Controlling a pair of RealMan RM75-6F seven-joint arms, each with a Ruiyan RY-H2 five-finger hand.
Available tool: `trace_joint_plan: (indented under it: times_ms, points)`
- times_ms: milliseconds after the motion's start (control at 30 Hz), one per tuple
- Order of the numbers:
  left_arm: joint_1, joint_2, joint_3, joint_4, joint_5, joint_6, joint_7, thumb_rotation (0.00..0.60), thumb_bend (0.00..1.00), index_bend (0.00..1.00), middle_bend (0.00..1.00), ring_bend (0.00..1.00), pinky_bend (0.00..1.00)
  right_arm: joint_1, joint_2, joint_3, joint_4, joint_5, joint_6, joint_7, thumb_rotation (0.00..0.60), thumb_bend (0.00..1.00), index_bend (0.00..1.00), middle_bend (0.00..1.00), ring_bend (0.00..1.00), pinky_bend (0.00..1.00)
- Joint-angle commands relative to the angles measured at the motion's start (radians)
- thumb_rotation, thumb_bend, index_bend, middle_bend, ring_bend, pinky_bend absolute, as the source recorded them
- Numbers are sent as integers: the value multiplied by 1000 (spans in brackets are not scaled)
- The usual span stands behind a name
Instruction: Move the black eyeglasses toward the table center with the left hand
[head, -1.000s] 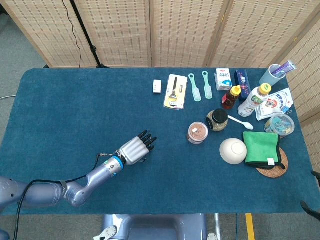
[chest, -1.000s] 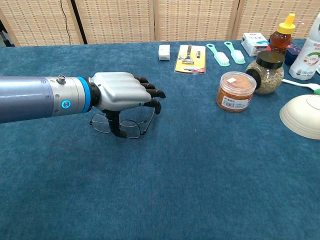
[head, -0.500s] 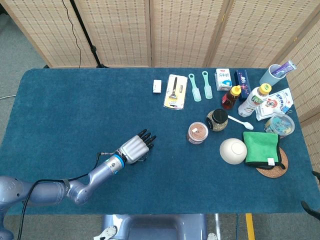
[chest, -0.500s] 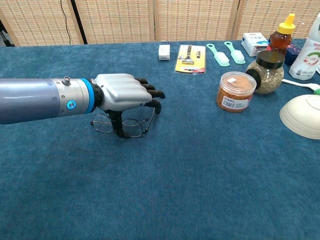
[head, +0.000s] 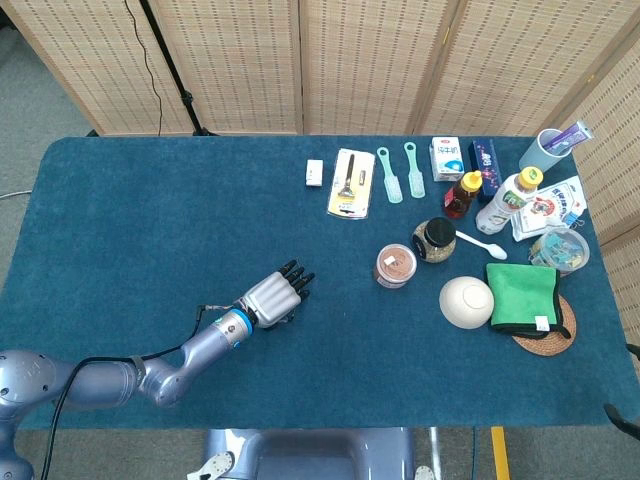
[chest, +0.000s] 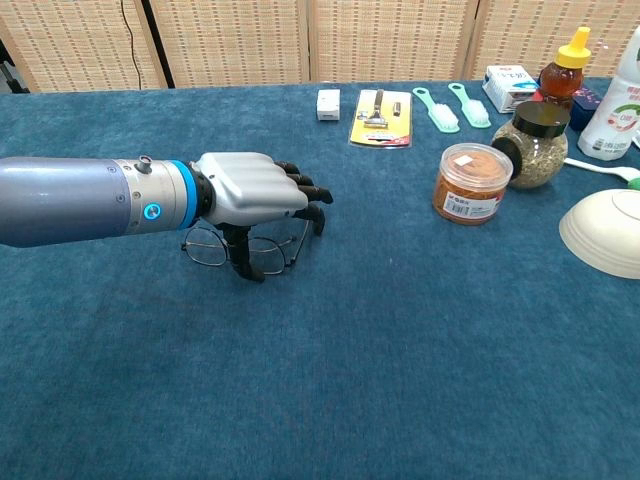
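The black eyeglasses (chest: 206, 246) lie flat on the blue table cloth, thin-framed, lenses toward the near side. My left hand (chest: 255, 186) hovers right over them, palm down, fingers arched over the far side. Its thumb (chest: 243, 262) reaches down to the frame near the bridge. I see no closed grip on the frame. In the head view the left hand (head: 273, 298) sits left of the table's middle and hides the glasses almost fully. My right hand shows only its fingertips, at the right edge of the head view.
To the right stand an orange-lidded jar (chest: 471, 183), a black-lidded jar (chest: 533, 143) and a white bowl (chest: 605, 231). A yellow razor card (chest: 381, 117), two green brushes (chest: 436, 108) and a small white box (chest: 328, 104) lie at the back.
My left hand has crept a little to the right over the eyeglasses, the thumb sliding along the frame. The eyeglasses have stayed in place on the cloth.
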Motion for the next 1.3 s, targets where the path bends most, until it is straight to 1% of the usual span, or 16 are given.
trace_joint_plan:
  times_ms: [33,400,667,1100,1300]
  points:
    - [-1,0,2,0,-3,2,-1,484,209,236,0,0,0,0,0,0,0,1,-1,-1,600,188,189,64,83,167]
    - [6,-8,14,-1,19,25,-19,483,208,334,0,0,0,0,-2,0,1,3,-4,-3,600,188,189,63,83,167]
    - [18,-8,16,-2,57,39,-49,484,209,441,0,0,0,2,-2,1,-2,4,-6,-7,600,188,189,63,84,167]
    - [31,7,18,-28,98,53,-70,484,209,520,0,0,0,5,-2,3,-5,3,-8,-11,600,188,189,64,83,167]
    - [40,5,16,-31,119,64,-83,483,209,585,0,0,0,6,-2,3,-6,3,-9,-11,600,188,190,63,84,166]
